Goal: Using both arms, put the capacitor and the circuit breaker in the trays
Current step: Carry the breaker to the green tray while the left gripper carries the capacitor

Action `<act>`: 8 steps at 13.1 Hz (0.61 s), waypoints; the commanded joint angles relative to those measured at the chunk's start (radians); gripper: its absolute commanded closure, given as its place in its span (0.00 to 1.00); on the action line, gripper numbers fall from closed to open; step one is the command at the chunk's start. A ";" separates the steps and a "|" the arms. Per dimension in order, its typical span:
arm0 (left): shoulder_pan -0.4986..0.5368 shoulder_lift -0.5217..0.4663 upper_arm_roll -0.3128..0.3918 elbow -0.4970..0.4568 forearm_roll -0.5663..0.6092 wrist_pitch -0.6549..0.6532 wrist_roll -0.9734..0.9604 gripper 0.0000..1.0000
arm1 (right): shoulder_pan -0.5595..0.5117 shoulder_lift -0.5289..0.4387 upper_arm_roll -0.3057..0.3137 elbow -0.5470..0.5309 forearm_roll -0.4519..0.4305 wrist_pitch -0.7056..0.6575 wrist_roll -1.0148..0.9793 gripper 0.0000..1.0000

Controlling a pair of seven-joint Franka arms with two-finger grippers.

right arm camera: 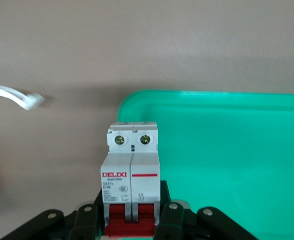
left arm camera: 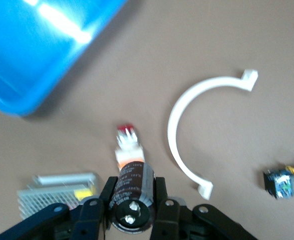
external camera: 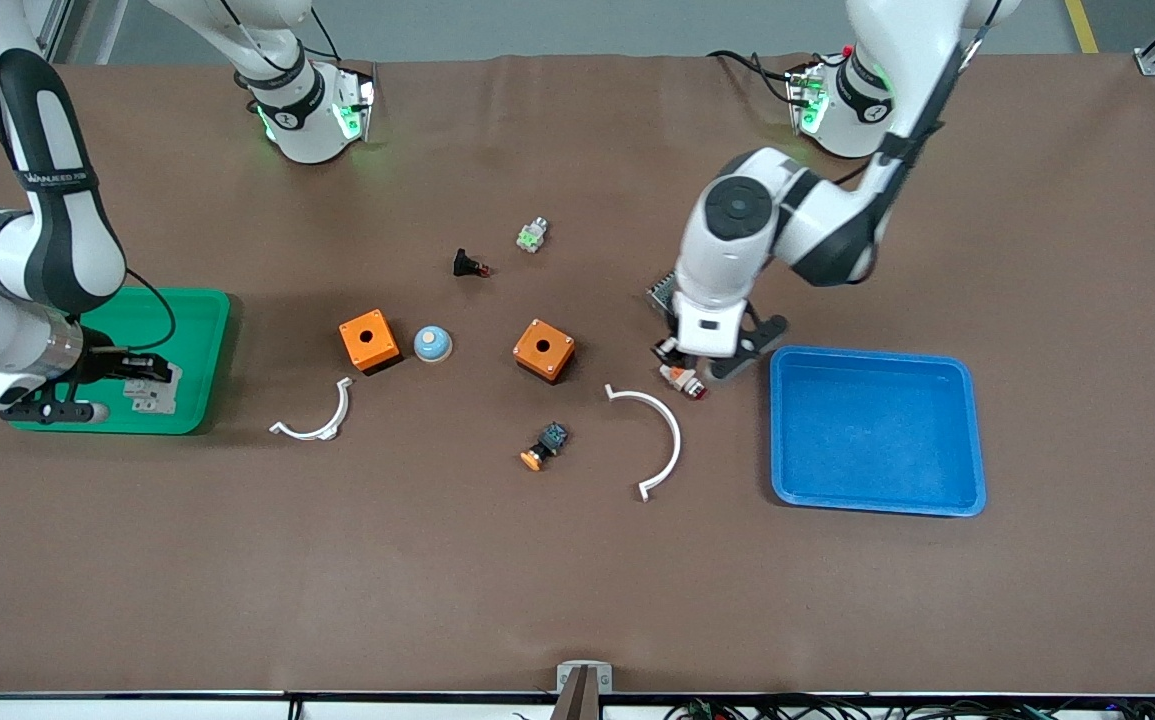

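Note:
My left gripper (external camera: 687, 350) is shut on the capacitor (left arm camera: 132, 187), a black cylinder held between its fingers well above the table. It hangs beside the blue tray (external camera: 877, 500), over a white-and-orange button with a red tip (left arm camera: 127, 145). My right gripper (external camera: 142, 375) is shut on the circuit breaker (right arm camera: 131, 165), a white-grey block with red levers. It holds the breaker over the green tray (external camera: 187, 320), near the tray's edge (right arm camera: 227, 150). In the front view the breaker (external camera: 155, 395) shows under the gripper.
Between the trays lie two orange boxes (external camera: 369, 340) (external camera: 544, 349), a blue-white dome (external camera: 432, 344), a black push-button (external camera: 469, 265), a green-white part (external camera: 533, 235), an orange-black button (external camera: 545, 447) and two white arcs (external camera: 317, 420) (external camera: 652, 440). A metal grille part (left arm camera: 51, 195) sits by my left gripper.

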 commanded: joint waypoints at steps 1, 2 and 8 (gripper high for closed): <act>0.139 -0.037 -0.014 -0.021 0.012 -0.053 0.212 1.00 | -0.088 -0.078 0.021 -0.175 -0.009 0.131 -0.131 0.95; 0.190 -0.029 -0.012 -0.021 0.012 -0.055 0.284 1.00 | -0.106 -0.078 0.021 -0.206 -0.009 0.165 -0.156 0.95; 0.477 0.095 -0.012 -0.023 0.054 0.008 0.645 1.00 | -0.145 -0.055 0.021 -0.223 -0.009 0.208 -0.196 0.23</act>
